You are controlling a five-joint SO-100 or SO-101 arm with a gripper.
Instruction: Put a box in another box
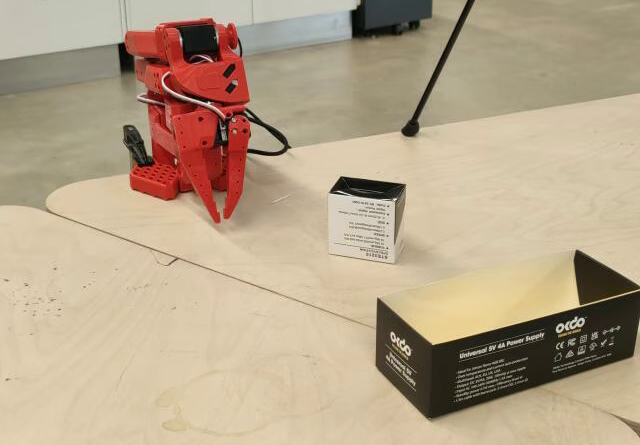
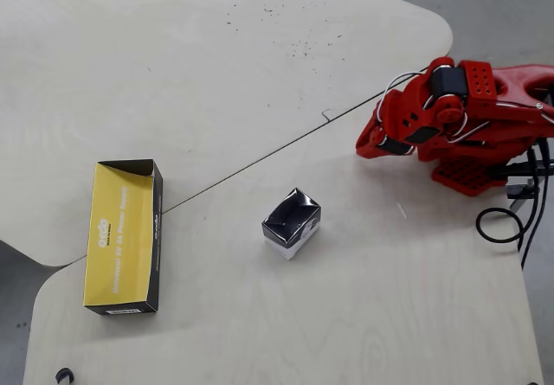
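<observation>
The small box [image 1: 364, 227] stands on the table with a white printed side and a glossy black top; in the overhead view [image 2: 292, 222] it sits near the middle. The long black box [image 1: 510, 353] lies open-topped at the front right, showing its pale yellowish inside and "Universal 5V 4A Power Supply" print; in the overhead view [image 2: 121, 238] it is at the left. My red gripper [image 1: 224, 215] hangs folded at the arm's base, tips down just above the table, fingers together and empty, well apart from both boxes. It also shows in the overhead view [image 2: 370, 141].
A black tripod leg [image 1: 440, 60] stands on the table top at its back edge. Black cables [image 2: 504, 222] loop beside the arm's base. A seam [image 2: 251, 173] runs between the two table tops. The table edge falls off close to the long box.
</observation>
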